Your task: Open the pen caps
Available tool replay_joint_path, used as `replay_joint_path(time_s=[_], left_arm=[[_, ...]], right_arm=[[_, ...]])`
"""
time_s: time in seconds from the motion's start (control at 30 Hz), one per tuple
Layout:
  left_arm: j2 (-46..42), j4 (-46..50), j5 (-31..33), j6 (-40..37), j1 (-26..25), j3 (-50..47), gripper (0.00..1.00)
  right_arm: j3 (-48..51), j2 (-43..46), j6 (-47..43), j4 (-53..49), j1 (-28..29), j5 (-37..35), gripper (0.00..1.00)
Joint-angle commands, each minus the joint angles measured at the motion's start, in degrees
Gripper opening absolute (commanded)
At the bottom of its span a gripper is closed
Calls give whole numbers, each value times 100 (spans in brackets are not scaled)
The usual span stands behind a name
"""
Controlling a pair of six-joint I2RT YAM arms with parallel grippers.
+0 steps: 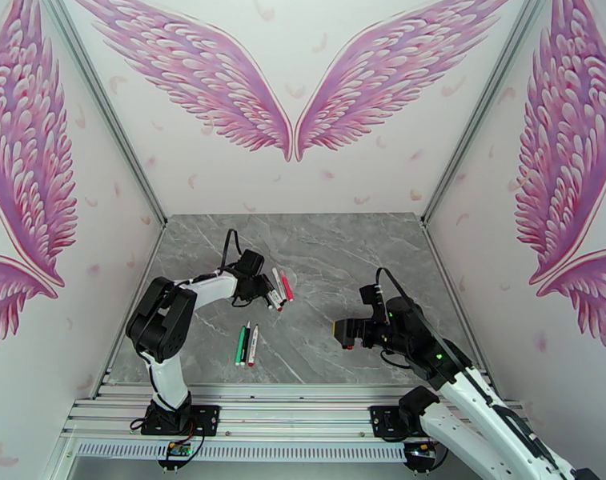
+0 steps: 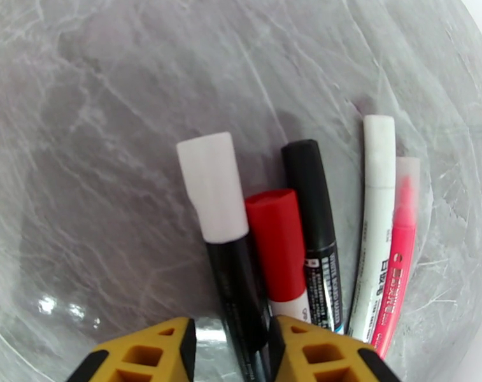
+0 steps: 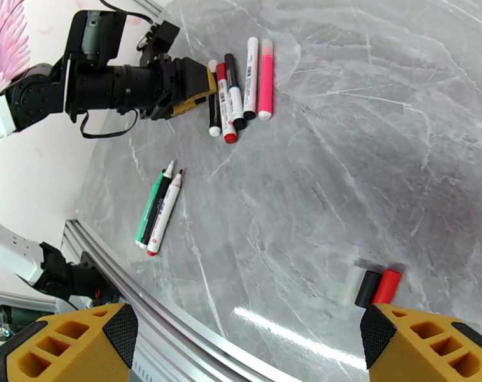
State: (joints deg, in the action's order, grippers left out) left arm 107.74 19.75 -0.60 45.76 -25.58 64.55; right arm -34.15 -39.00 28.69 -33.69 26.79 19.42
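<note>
The black pen barrel (image 2: 237, 294) with the white plastic cap (image 2: 212, 186) is seen between the yellow fingers (image 2: 158, 351) of the left claw (image 2: 232, 332); whether it is pinched cannot be told. The right claw (image 3: 244, 326) is spread wide near three short loose caps (image 3: 368, 288).

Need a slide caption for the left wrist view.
Left tool straddles the white-capped black pen, with four more capped pens alongside on the grey marble table.

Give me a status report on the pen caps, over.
Left hand straddling white-capped black pen, not clamped. Right hand open, by three loose caps. Red-capped pen crowds it.
</note>
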Motion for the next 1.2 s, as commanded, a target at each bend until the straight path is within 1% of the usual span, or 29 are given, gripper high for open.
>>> replay_joint_path(time_s=[0.0, 0.1, 0.27, 0.53, 0.7, 0.77, 0.87, 0.93, 1.03, 1.17], left_arm=[[100, 225, 74, -67, 36, 169, 32], [82, 413, 219, -156, 49, 155, 28], [89, 801, 562, -294, 79, 162, 29], [327, 1026, 631, -286, 150, 278, 29], [390, 1016, 630, -312, 155, 309, 24], [308, 951, 572, -346, 150, 277, 21], [100, 912, 527, -436, 152, 247, 20], [-62, 879, 488, -530, 150, 195, 20], [-444, 770, 329, -692, 116, 22, 20], [-1089, 714, 315, -962, -53, -271, 20]], right_arm=[[-118, -1, -56, -120, 2, -128, 99], [-69, 7, -42, -116, 2, -124, 99], [-24, 24, -4, -103, 2, -114, 99], [-19, 23, 49, -56, 2, -88, 99], [-39, 32, 48, -110, 9, -28, 99], [-52, 5, 81, -116, 2, 78, 99], [-118, -62, 129, -107, 1, 272, 99], [-191, -120, 162, -156, 1, 266, 99], [-401, -205, 261, -335, 0, 272, 99], [-596, -341, 406, -337, 2, 369, 99]])
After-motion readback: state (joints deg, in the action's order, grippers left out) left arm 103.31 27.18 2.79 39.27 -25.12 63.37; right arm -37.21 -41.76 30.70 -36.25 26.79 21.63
